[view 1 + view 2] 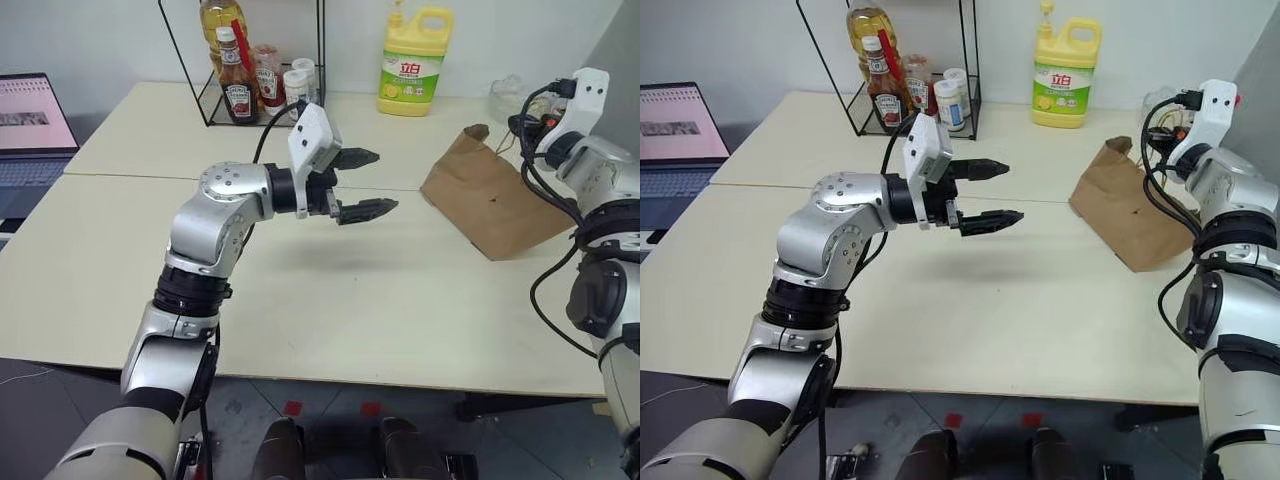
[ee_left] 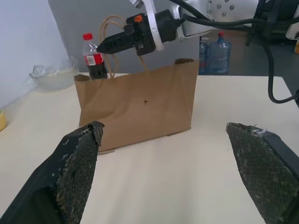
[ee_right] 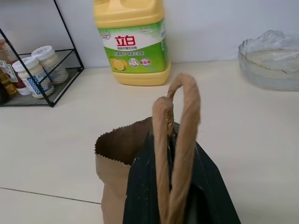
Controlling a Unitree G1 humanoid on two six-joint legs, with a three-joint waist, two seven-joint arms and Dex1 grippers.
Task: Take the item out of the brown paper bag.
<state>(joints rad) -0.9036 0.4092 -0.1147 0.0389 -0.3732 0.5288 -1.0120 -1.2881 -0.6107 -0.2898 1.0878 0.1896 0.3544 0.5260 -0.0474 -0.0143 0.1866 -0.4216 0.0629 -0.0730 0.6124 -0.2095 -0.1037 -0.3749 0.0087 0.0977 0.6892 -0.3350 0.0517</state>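
Tabletop [image 1: 400,300], pale and wide, carries the brown paper bag [image 1: 490,195] on its right side, standing upright with its mouth open at the top. The right claw [image 2: 105,45] is at the bag's top edge, its black fingers pressed together on the tan string handles [image 3: 175,140], which loop up over them. The left claw [image 1: 365,185] hangs above the tabletop's middle, well apart from the bag, pointing toward it with its fingers spread wide and nothing between them. The item cannot be seen; whether it lies inside the bag cannot be told. Behind the bag stand a cola bottle [image 2: 95,58] with a red cap and a yellow detergent jug [image 1: 415,62]; a wire rack [image 1: 255,75] of condiments sits further left.
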